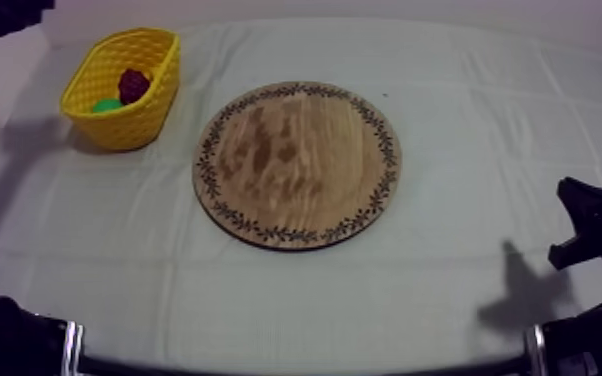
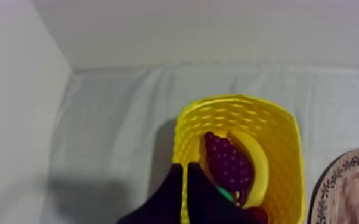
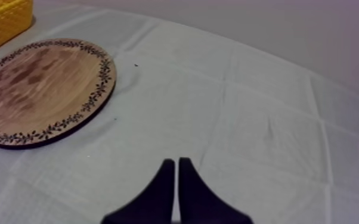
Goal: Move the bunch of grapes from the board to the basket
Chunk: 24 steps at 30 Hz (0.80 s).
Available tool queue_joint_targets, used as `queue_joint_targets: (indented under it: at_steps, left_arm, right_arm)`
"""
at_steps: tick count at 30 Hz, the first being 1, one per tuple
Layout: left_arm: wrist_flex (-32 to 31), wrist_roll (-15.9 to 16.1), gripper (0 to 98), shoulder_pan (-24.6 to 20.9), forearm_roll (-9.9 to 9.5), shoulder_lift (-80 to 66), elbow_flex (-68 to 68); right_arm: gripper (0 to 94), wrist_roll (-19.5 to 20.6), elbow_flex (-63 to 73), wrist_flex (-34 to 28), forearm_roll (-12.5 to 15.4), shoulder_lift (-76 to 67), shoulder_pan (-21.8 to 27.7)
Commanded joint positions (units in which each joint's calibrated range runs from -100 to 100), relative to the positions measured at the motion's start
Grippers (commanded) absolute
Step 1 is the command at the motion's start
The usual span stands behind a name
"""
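Left wrist view: grapes (image 2: 229,168) were found in basket (image 2: 277,128); left gripper (image 2: 185,170), right gripper (image 3: 176,162) were pinched empty.
Grapes were judged light, knobbly; best gripped mid-bunch.

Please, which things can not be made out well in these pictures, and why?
1. The green thing in the basket: left wrist view, mostly under the grapes and behind the left gripper; its kind is unclear.
2. The banana: same view, one side lies under the grapes.
3. The board: same view, cut off by the edge.
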<state>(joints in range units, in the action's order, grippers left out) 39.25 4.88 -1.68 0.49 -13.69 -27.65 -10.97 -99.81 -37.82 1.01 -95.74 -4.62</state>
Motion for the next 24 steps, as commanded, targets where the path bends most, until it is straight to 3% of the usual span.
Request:
queue_joint_targets:
  at_steps: [1, 8, 16, 24]
  left_arm:
    - [-2.8, 1.7, 0.1, -0.8, 0.99, -12.3, -9.9]
    - [-12.3, 2.0, 0.0, -1.3, 1.58, -35.0, -32.9]
    - [-16.0, 2.5, 0.0, -0.9, 1.6, -57.0, -54.8]
    - [-16.7, 0.3, 0.0, -0.5, -1.13, -71.7, -68.2]
  right_arm:
    - [0.4, 0.0, 0.0, 0.0, 0.0, 0.0, 0.0]
    - [0.4, 0.0, 0.0, 0.0, 0.0, 0.0, 0.0]
    - [0.4, 0.0, 0.0, 0.0, 0.0, 0.0, 0.0]
    - [0.4, 0.1, 0.0, 0.0, 0.0, 0.0, 0.0]
